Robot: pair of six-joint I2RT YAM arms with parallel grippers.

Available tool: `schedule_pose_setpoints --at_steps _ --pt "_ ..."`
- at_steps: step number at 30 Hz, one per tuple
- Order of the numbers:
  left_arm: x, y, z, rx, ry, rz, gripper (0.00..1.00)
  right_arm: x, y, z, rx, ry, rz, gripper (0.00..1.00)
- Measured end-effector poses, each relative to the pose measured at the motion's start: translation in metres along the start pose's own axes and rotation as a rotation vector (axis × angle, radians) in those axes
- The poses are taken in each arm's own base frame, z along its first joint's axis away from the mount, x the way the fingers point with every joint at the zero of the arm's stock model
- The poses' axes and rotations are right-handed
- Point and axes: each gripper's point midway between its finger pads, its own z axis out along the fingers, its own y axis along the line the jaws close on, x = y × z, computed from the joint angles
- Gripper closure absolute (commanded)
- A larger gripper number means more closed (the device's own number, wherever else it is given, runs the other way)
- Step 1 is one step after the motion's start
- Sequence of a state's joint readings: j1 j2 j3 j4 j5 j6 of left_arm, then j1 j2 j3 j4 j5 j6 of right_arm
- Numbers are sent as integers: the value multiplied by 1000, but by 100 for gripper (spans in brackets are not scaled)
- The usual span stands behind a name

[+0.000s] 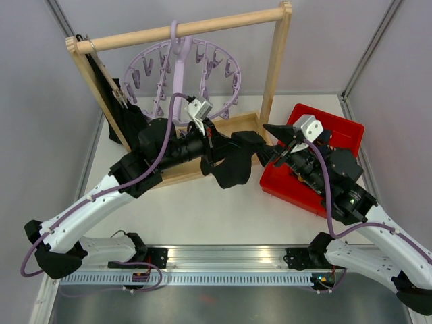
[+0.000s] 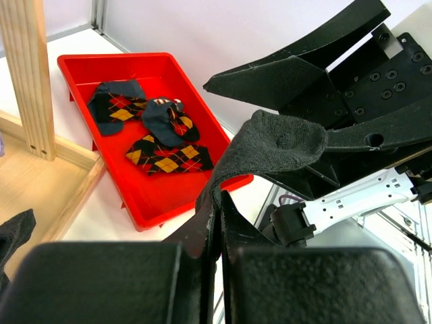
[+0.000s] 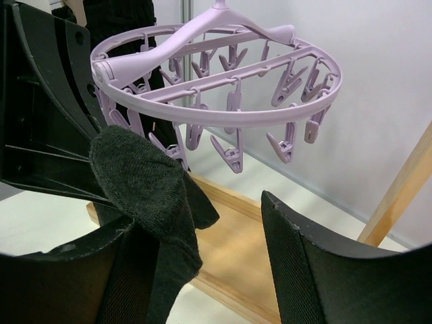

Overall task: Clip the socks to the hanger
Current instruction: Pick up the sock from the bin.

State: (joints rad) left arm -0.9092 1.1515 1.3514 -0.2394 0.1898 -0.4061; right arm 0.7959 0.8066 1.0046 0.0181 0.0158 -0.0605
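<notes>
A plain black sock (image 1: 233,160) hangs in the air in front of the wooden frame, and my left gripper (image 1: 210,143) is shut on it. In the left wrist view the fingers (image 2: 202,233) pinch the sock's edge (image 2: 270,145). My right gripper (image 1: 268,144) stands open around the sock's free end. That end of the sock (image 3: 145,182) lies against its left finger (image 3: 81,277), and the right finger (image 3: 317,270) is apart from it. The lilac round hanger (image 1: 181,71) hangs from the rail, its clips (image 3: 233,152) just above and behind the sock. Several argyle socks (image 2: 158,131) lie in the red tray.
The wooden rail frame (image 1: 277,61) stands at the back, its base board (image 3: 250,256) under the hanger. A black cloth (image 1: 111,101) hangs at the frame's left post. The red tray (image 1: 337,131) sits at the right, under my right arm.
</notes>
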Motion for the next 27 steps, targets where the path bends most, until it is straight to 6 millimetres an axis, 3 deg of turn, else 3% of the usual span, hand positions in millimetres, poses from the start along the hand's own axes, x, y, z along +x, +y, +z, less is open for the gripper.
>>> schedule_pose_setpoints --at_steps 4,8,13,20,27 --pt "0 -1 0 7 3 0 98 -3 3 0 -18 -11 3 40" --pt "3 -3 0 21 11 0 98 -4 5 1 -27 -18 10 62" --pt "9 -2 -1 22 25 -3 98 -8 9 4 -46 -23 26 74" --pt "14 0 -2 18 36 -2 96 -15 15 5 -78 -20 46 100" --pt "22 4 -1 12 52 -3 94 -15 26 2 -133 3 85 100"
